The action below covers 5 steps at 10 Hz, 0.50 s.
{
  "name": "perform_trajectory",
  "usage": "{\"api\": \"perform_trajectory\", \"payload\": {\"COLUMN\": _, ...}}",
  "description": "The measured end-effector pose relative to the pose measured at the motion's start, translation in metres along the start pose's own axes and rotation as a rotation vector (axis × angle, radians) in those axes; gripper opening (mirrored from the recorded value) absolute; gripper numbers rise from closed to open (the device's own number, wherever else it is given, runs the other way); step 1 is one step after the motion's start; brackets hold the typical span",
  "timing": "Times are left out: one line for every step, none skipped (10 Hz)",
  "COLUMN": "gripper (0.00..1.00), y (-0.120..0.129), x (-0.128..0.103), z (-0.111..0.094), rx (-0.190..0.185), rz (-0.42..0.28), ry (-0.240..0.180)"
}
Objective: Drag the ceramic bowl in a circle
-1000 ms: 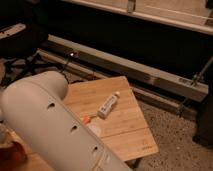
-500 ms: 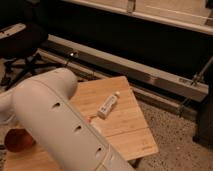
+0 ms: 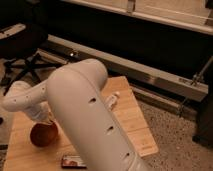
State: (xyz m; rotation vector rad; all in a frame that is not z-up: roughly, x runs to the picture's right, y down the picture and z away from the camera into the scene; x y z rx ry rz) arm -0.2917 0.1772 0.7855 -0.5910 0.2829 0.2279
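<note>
The ceramic bowl (image 3: 43, 135) is round and reddish-brown and sits on the left part of the wooden table (image 3: 135, 125). My big white arm (image 3: 90, 115) fills the middle of the view and bends back to the left. Its wrist comes down over the bowl's far rim. The gripper (image 3: 49, 122) is at the bowl's upper right edge, mostly hidden behind the wrist and the bowl.
A white tube-shaped item (image 3: 113, 99) lies on the table just right of the arm. A dark flat packet (image 3: 73, 161) lies at the table's front edge. A black office chair (image 3: 20, 47) stands at the back left, and a metal rail (image 3: 150, 75) runs behind the table.
The arm has swung up and to the right in the view. The bowl, half hidden at the far left before, now shows further right on the table with the wrist over it.
</note>
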Motion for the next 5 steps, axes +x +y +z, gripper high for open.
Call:
{"api": "perform_trajectory", "payload": {"gripper": 0.00, "y": 0.004, "x": 0.022, "z": 0.006, "rx": -0.012, "rz": 0.036, "ry": 0.016}}
{"api": "perform_trajectory", "payload": {"gripper": 0.00, "y": 0.011, "x": 0.038, "z": 0.010, "rx": -0.026, "rz": 0.058, "ry": 0.026}}
{"api": "perform_trajectory", "payload": {"gripper": 0.00, "y": 0.023, "x": 0.050, "z": 0.015, "rx": -0.046, "rz": 0.068, "ry": 0.031}}
{"api": "perform_trajectory", "payload": {"gripper": 0.00, "y": 0.035, "x": 0.057, "z": 0.018, "rx": -0.067, "rz": 0.070, "ry": 0.029}}
{"api": "perform_trajectory", "payload": {"gripper": 0.00, "y": 0.051, "x": 0.054, "z": 0.019, "rx": -0.099, "rz": 0.065, "ry": 0.007}}
